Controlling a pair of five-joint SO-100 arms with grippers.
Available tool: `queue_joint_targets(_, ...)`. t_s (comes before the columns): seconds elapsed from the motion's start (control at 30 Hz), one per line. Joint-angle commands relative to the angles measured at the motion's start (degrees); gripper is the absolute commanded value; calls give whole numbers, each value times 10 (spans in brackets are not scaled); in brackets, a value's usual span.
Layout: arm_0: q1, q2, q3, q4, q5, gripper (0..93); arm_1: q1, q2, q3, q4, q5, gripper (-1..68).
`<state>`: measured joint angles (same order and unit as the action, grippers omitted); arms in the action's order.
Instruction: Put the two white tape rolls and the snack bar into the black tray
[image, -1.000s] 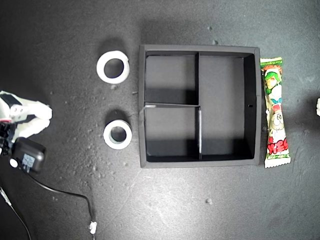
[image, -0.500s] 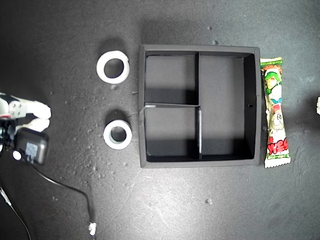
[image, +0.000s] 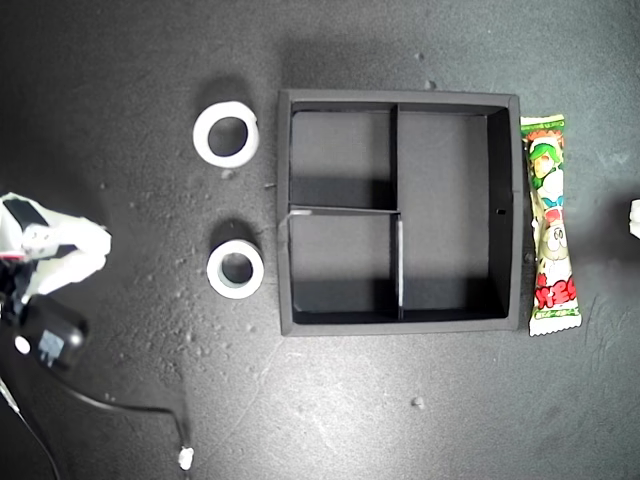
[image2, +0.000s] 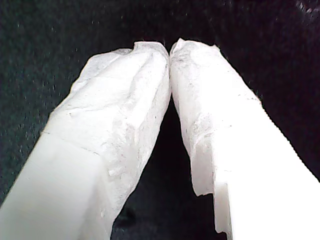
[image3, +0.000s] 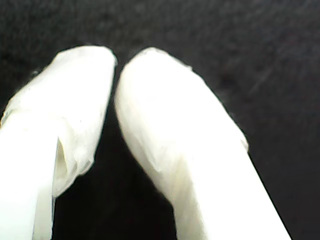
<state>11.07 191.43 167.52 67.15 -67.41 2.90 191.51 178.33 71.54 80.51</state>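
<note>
At the exterior view's left edge only an arm (image: 55, 245) has shifted a little, so you see my first gripper (image2: 170, 50) and my second gripper (image3: 116, 65) closed and empty, with the upper tape roll (image: 226, 134), the lower tape roll (image: 236, 269) and the snack bar (image: 551, 222) not yet inside the black tray (image: 400, 98).

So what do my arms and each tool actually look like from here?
Both have white fingers wrapped in crinkled white tape, seen on my first tool and my second tool. At the exterior view's left an arm shows white parts, a small red mark, a black camera box and a black cable.
</note>
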Motion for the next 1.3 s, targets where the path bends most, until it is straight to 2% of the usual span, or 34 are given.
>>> queue_joint_targets(0.0,0,24,-53,-75,56,91,-8,4,7,-41,-95,-3)
queue_joint_targets(0.13,-23,23,-67,-108,89,132,1,4,7,-64,52,-3)
queue_joint_targets(0.27,-23,-61,-83,-146,91,154,-1,4,7,-42,286,-3)
queue_joint_targets(0.4,-37,-198,-133,-191,110,153,0,4,7,-57,365,-3)
queue_joint_targets(0.5,-43,-305,-184,-210,127,150,13,4,7,-99,288,-3)
queue_joint_targets(0.6,-43,-409,-241,-220,148,148,36,4,7,-184,75,-3)
queue_joint_targets(0.73,-65,-526,-313,-219,174,148,16,4,-1,-282,-194,-3)
queue_joint_targets(0.93,-119,-667,-399,-211,212,148,-38,4,-78,-265,-369,1)
queue_joint_targets(1.27,-200,-873,-507,-202,250,146,-62,-4,-120,-263,-454,116)
